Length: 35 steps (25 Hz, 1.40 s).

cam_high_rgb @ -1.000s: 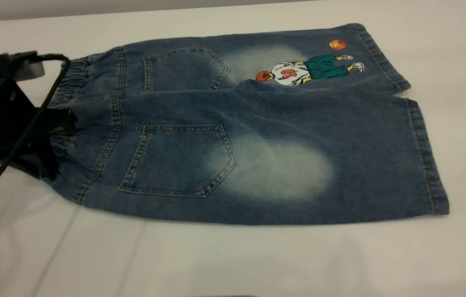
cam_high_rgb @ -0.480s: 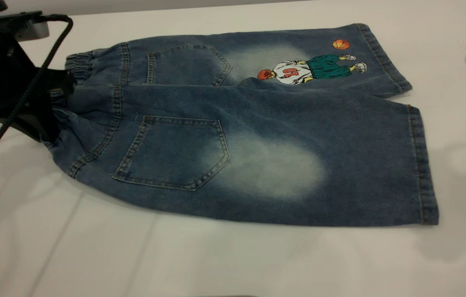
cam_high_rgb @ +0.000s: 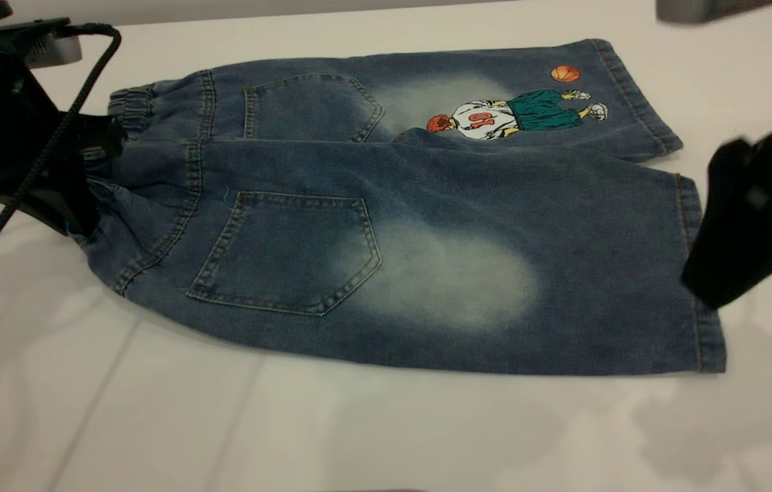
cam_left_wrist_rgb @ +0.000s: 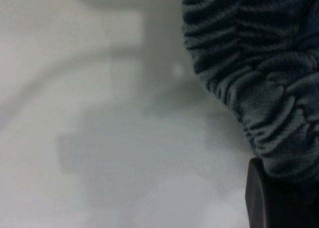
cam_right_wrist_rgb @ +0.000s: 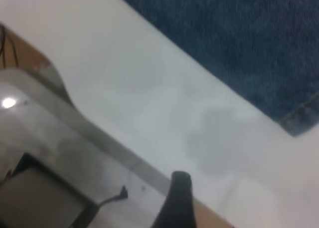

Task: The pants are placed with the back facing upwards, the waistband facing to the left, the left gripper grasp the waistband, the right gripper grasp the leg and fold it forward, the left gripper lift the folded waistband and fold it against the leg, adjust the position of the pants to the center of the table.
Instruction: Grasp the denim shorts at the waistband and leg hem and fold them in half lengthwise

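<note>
The left gripper (cam_high_rgb: pixel 89 174) is clamped on the waistband (cam_high_rgb: pixel 130 109), the right gripper's (cam_high_rgb: pixel 734 232) jaws cannot be judged; soft, limp denim is best pinched at the leg (cam_high_rgb: pixel 598 273) hem

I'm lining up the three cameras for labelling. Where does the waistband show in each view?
Exterior view: the waistband is at the pants' left end, gripped by the left pincer.
Left wrist view: the waistband fills the right side, ruched, above a black finger.
Right wrist view: not in it; only a hem corner.
Shared landmark: the white table.
</note>
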{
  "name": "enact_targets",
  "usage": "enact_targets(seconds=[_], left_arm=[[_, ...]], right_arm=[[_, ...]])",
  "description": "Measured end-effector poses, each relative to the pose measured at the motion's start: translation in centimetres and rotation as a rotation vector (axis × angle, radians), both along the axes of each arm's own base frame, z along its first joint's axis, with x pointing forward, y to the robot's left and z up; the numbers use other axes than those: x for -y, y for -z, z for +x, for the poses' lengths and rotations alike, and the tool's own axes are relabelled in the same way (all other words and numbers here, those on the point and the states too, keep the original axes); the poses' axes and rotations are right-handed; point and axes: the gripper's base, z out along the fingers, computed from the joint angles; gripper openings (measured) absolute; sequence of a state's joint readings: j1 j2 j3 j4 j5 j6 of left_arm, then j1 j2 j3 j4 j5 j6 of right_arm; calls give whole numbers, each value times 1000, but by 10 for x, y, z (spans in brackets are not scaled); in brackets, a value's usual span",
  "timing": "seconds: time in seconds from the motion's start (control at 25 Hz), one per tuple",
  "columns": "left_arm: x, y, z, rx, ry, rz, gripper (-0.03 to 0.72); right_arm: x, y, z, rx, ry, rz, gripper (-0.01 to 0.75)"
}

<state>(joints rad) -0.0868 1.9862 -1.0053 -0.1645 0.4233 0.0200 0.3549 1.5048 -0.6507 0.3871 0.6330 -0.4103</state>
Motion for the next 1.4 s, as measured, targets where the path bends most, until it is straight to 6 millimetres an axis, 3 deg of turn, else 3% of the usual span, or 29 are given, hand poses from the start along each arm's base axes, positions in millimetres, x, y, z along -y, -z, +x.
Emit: enact_targets(seconds=[0.24, 0.76, 1.2, 1.4], left_arm=[[1, 0, 0, -2, -12, -10, 69], [1, 0, 0, -1, -12, -12, 69], [1, 0, 0, -1, -12, -12, 69], [1, 0, 0, -1, -14, -14, 69]], right_arm=[[8, 23, -12, 45, 68, -13, 588], [11, 88, 7, 48, 92, -125, 588], [14, 113, 13, 83, 72, -180, 584], [15, 120, 15, 89, 67, -192, 505]])
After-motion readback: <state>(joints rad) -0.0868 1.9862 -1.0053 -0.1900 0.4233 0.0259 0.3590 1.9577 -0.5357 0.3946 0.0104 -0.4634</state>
